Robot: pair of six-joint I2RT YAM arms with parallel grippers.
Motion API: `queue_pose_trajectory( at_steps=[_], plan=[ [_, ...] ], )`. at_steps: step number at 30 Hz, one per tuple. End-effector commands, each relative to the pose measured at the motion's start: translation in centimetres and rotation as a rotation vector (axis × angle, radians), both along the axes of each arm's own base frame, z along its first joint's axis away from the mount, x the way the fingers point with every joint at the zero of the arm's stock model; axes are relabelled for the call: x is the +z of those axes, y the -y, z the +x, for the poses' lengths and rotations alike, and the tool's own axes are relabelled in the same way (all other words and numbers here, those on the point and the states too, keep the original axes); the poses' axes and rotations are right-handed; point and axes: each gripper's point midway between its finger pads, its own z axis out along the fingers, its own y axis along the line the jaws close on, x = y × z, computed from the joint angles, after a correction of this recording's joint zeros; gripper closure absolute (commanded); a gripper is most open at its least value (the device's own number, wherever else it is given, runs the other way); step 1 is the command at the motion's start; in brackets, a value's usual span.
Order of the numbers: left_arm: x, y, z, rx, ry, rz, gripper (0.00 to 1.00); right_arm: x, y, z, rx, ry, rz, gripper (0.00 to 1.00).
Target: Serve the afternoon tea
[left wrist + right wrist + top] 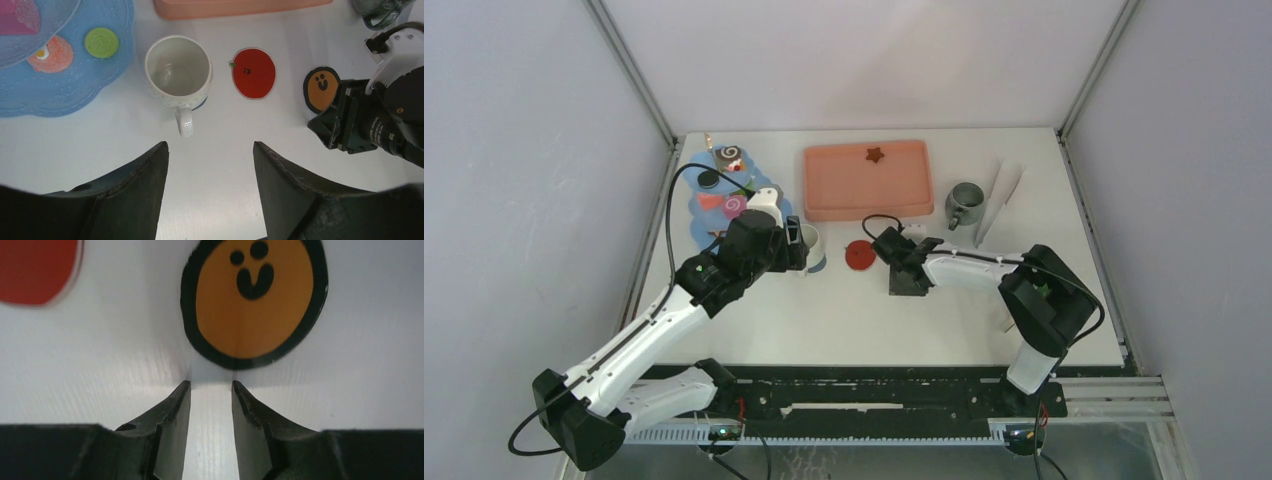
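Counting two mugs (178, 70), two coasters (254, 73), one tray (854, 187).

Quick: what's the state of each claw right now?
Left claw: open, empty, with the cream ceramic mug ahead of it.
Right claw: open narrowly, nothing between its fingers, tips at the orange round smiley-face coaster.

Two mugs (178, 70), two coasters (253, 73), one tray (864, 190), one tower (75, 97).
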Motion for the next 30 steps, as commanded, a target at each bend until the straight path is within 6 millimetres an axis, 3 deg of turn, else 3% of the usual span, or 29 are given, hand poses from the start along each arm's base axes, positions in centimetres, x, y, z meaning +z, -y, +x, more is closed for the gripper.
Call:
queue_pose_trajectory(
  at_steps=[1, 8, 14, 17, 19, 23, 27, 30],
  plan=[
    [3.2, 0.5, 0.2, -0.022, 0.072, -0.049, 0.32, -0.4, 0.1, 3.0, -0.043, 0.048, 0.019, 0.57],
    [2.7, 0.4, 0.1, -0.032, 0.062, -0.037, 0.32, -1.1, 1.5, 5.6, -0.114, 0.047, 0.029, 0.59],
    [2.5, 0.4, 0.0, -0.031, 0.058, -0.041, 0.32, -0.6, 3.0, 6.7, -0.198, 0.071, 0.028, 0.58],
    [2.7, 0.5, -0.1, -0.034, 0.062, -0.044, 0.32, 1.4, 1.8, 6.6, -0.152, 0.133, 0.037, 0.58],
    [2.8, 0.4, -0.1, -0.031, 0.066, -0.045, 0.33, 3.3, -0.3, 6.4, -0.086, 0.188, 0.064, 0.57],
    [2.7, 0.4, 0.0, -0.028, 0.060, -0.046, 0.33, 5.8, -3.5, 8.2, -0.025, 0.254, 0.137, 0.57],
    [2.8, 0.4, -0.1, -0.026, 0.062, -0.053, 0.32, 6.4, -5.1, 11.9, -0.021, 0.270, 0.140, 0.57],
    [2.8, 0.1, -0.3, -0.019, 0.062, -0.047, 0.32, 5.1, -5.5, 14.4, -0.046, 0.220, 0.139, 0.57]
  ],
)
